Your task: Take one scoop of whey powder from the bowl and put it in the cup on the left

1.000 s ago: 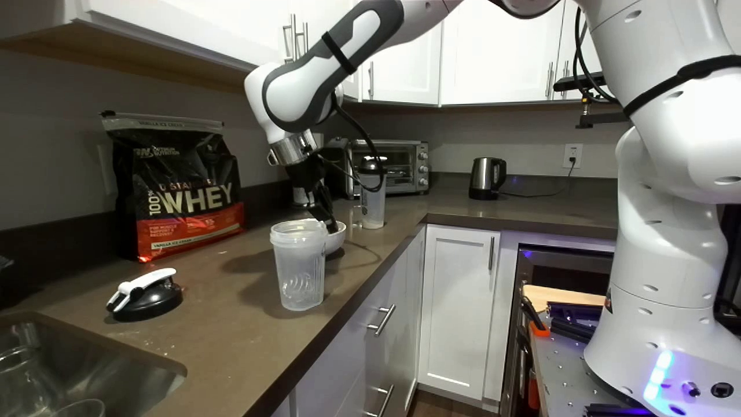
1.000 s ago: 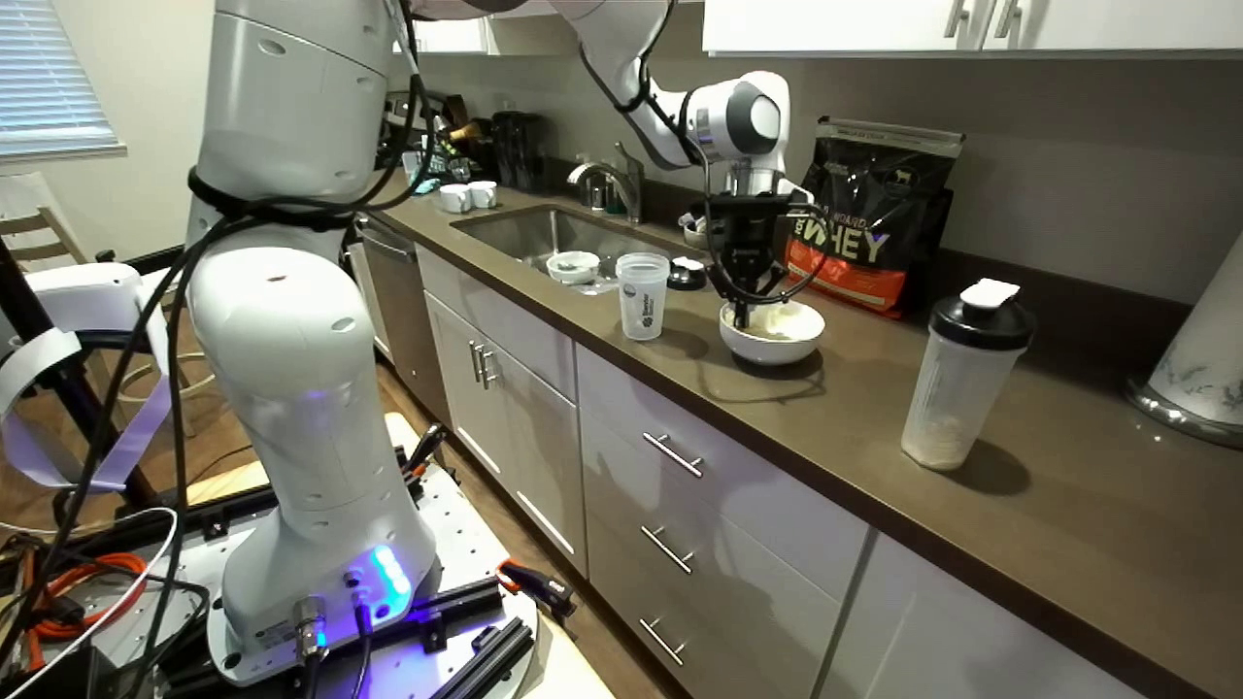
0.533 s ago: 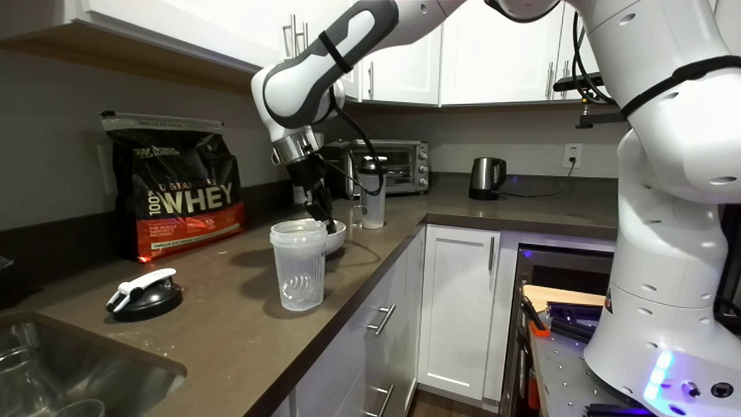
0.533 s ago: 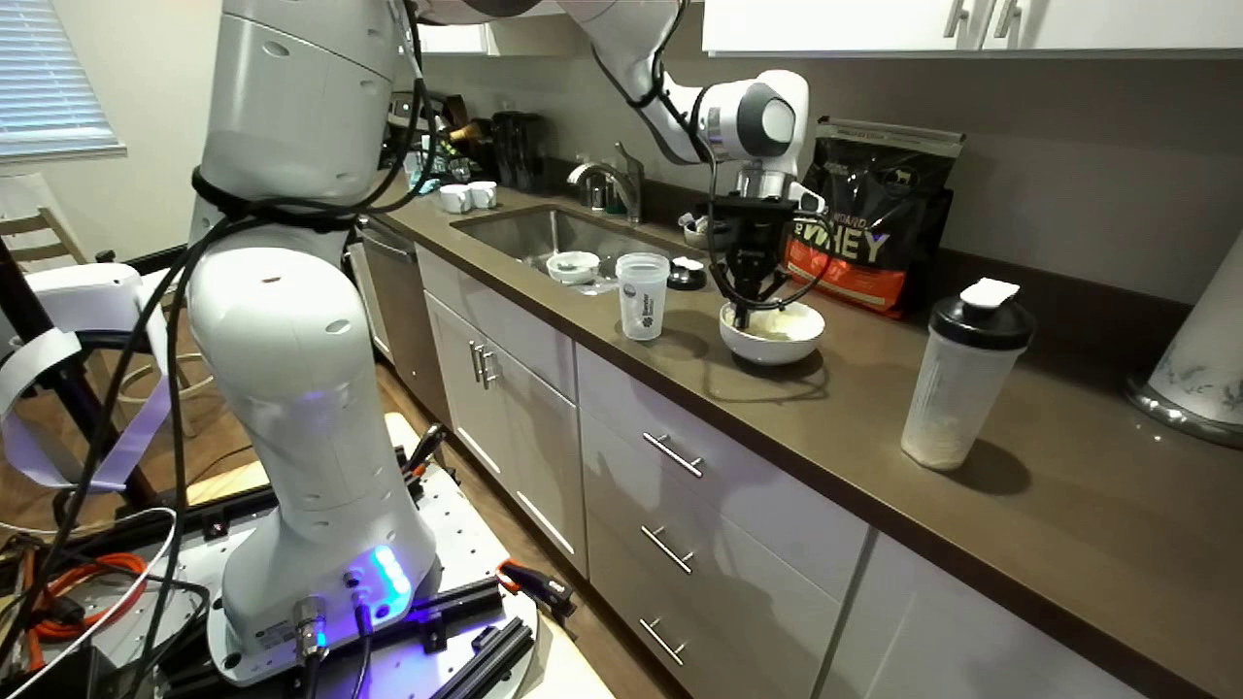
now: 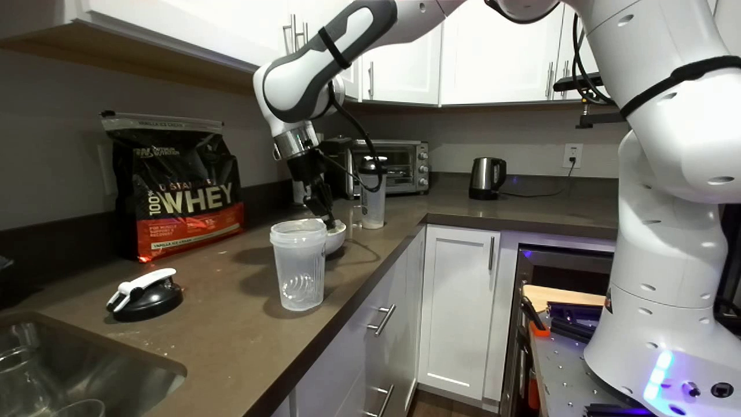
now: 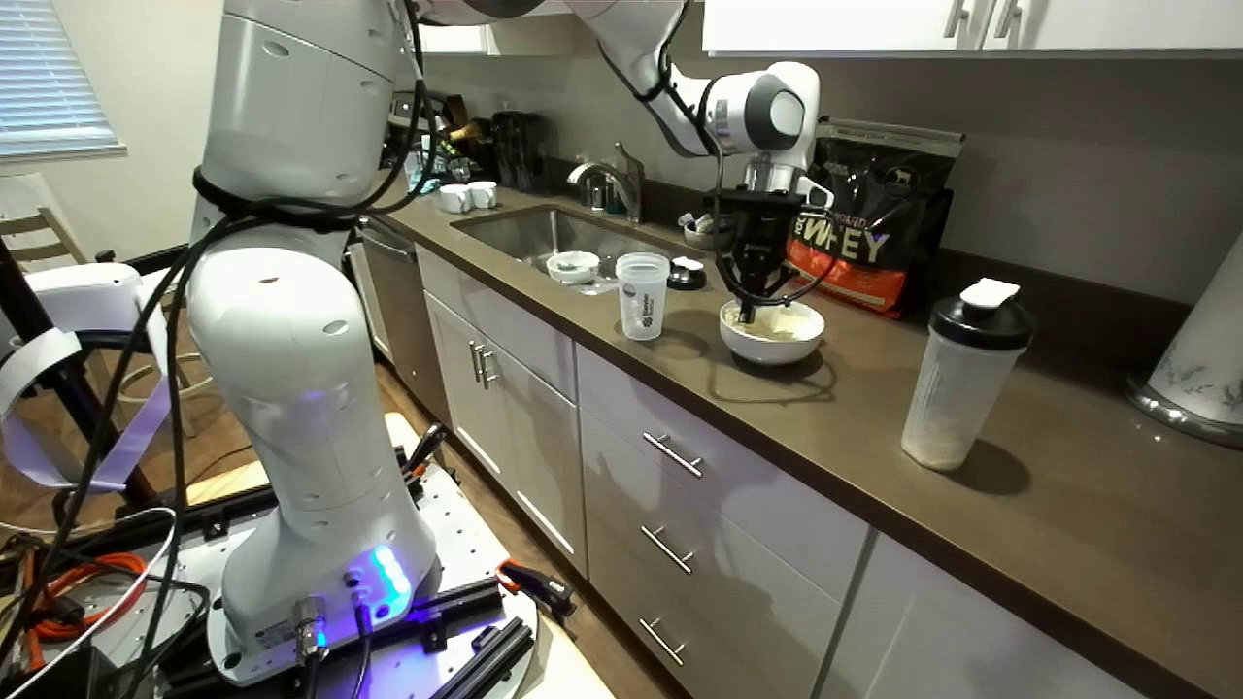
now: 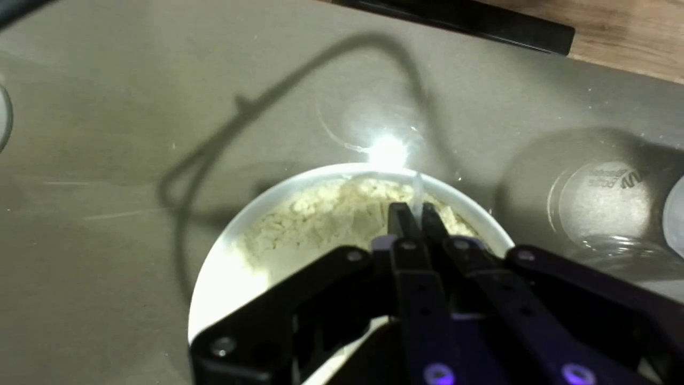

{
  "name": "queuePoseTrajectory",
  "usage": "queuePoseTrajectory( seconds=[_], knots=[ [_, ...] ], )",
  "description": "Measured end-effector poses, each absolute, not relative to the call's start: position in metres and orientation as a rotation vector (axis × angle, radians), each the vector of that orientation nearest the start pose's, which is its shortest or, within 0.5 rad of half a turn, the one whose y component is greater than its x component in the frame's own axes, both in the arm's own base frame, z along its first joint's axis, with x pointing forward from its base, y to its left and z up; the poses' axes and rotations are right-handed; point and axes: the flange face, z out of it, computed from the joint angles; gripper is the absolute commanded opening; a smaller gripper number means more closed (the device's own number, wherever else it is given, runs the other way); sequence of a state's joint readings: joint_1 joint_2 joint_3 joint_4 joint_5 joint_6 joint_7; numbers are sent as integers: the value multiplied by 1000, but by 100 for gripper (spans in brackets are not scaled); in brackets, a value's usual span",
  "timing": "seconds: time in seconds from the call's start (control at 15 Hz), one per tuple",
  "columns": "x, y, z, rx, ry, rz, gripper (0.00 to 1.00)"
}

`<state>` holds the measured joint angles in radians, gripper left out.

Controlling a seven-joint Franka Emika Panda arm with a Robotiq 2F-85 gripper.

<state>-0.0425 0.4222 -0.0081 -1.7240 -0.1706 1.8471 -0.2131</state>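
so, jaws are nearly together, pinching the scoop (image 7: 418,193) by a thin pale bit that shows in the wrist view; rest of it's hidden. they're over the powder (image 7: 320,214) in the bowl (image 6: 772,350), on the side nearest the cup (image 5: 299,272); can't tell if they touch it. bowl sits nr the front edge of the desk (image 6: 1088,524), cup upright just beside it along that same edge. black lid (image 5: 147,299) lies farther back, btwn sink (image 5: 136,369) & whey bag (image 5: 185,194), which stands nr the back edge. shaker (image 6: 961,393) is well apart from the bowl, toward the desk's inside corner.
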Motion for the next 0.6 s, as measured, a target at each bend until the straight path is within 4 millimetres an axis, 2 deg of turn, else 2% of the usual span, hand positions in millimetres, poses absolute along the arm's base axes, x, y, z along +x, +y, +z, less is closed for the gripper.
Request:
queuePoseTrajectory(
  seconds=[0.27, 0.6],
  knots=[
    [625, -49, 327, -3171, -362, 542, 1],
    [626, -52, 324, -3094, -321, 575, 1]
  ],
)
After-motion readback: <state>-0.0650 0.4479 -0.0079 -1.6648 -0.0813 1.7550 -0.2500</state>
